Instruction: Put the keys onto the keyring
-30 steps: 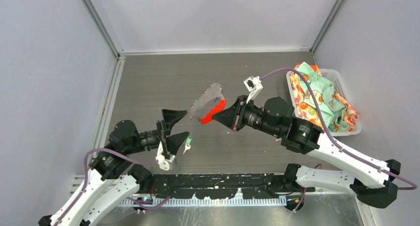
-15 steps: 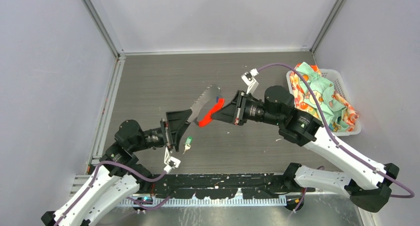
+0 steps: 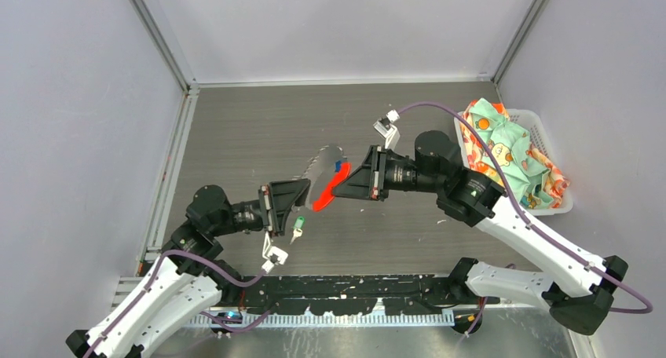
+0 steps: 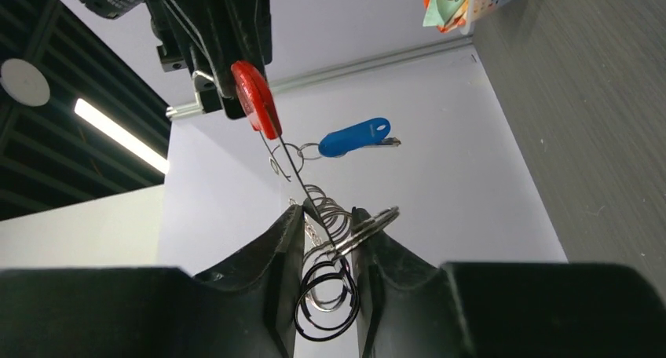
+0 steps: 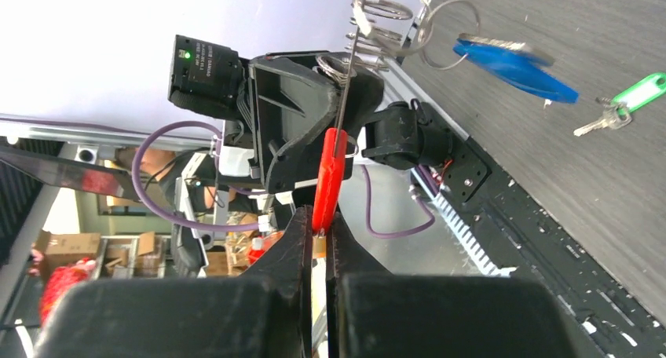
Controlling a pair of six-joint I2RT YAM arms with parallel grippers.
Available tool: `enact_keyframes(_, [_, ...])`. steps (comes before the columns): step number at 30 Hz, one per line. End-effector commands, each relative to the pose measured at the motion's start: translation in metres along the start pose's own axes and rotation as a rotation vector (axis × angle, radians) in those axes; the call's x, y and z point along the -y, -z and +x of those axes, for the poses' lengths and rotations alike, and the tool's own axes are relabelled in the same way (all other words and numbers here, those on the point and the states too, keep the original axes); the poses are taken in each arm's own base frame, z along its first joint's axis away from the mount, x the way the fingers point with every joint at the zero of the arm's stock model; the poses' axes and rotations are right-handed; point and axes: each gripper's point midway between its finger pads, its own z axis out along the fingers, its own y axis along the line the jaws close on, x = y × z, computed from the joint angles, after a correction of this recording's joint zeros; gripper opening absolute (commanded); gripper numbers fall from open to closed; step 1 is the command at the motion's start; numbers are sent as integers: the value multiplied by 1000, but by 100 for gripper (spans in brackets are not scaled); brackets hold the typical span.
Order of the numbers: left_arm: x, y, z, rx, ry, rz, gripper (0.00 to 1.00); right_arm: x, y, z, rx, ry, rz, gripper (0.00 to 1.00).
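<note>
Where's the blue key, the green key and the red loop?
blue key [image 4: 355,136]: left wrist view, on its blue plastic head.
green key [image 5: 640,91]: right wrist view, on its green head.
red loop [image 5: 328,177]: right wrist view, middle of the red piece.

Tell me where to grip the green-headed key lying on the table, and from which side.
Grip the small key with the green plastic head by that head, coming straight down from above. It lies flat on the dark wood-grain table, and the head is its broadest part; the silver blade looks too thin to pinch.
</note>
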Motion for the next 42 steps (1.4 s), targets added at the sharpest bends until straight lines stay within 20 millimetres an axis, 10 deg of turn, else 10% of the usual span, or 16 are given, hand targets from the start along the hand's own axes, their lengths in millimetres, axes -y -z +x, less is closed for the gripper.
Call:
enact_keyframes(1, [-46, 5, -7, 47, -55, -121, 24, -27, 3, -6, -17, 6, -102, 1])
enact_keyframes(7, [-51, 10, -32, 158, -7, -138, 4, -16, -2, -7, -51, -10, -60, 22])
enact_keyframes(14, [-36, 23, -43, 166, 211, -42, 0, -7, 23, -26, 21, 178, 68, 99])
enact_keyframes(21, [-18, 33, -44, 95, 781, 124, 0, -4, 60, -39, 82, 582, 171, 100])
enact_keyframes(28, [-6, 25, -55, 46, 1353, 303, 0, -23, 50, -32, 47, 931, -28, 100])
enact_keyframes(42, [-34, 17, -57, 98, 1509, 269, 0, -14, -12, 23, -176, 1161, -200, 96])
